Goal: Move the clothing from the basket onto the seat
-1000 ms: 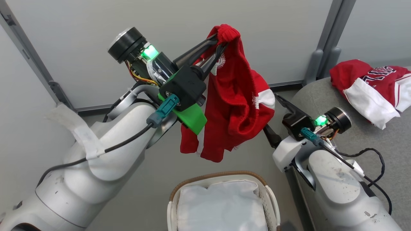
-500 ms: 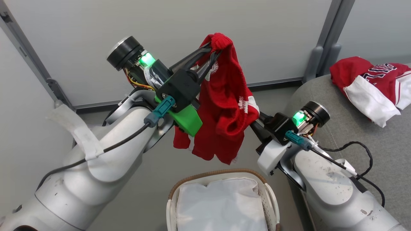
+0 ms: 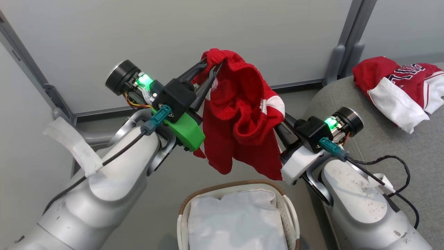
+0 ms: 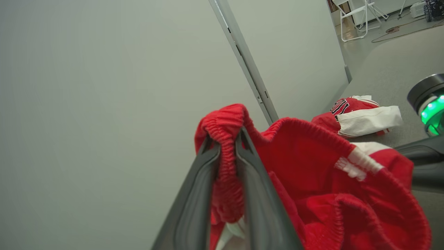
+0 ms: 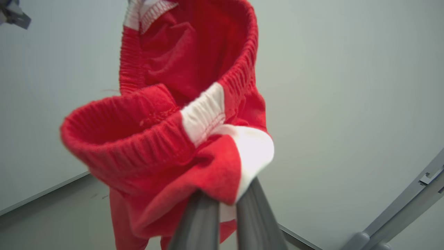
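The grey fabric seat [image 3: 426, 156] carries one red garment [image 3: 395, 81] — crumpled near the rounded edge, with a white panel and dark block lettering facing up. On the grey floor [image 3: 166, 201], just beside the seat, stands the white basket [image 3: 222, 188] — brown woven rim, white liner [image 3: 236, 222] inside.

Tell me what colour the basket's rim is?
Brown. The basket shows best in the head view.

First garment [image 3: 242, 121] hangs between left end effector [image 3: 212, 66] and right end effector [image 5: 227, 208], above the basket [image 3: 222, 185]; second garment [image 3: 392, 93] lies on the seat [image 3: 399, 146], rightward.
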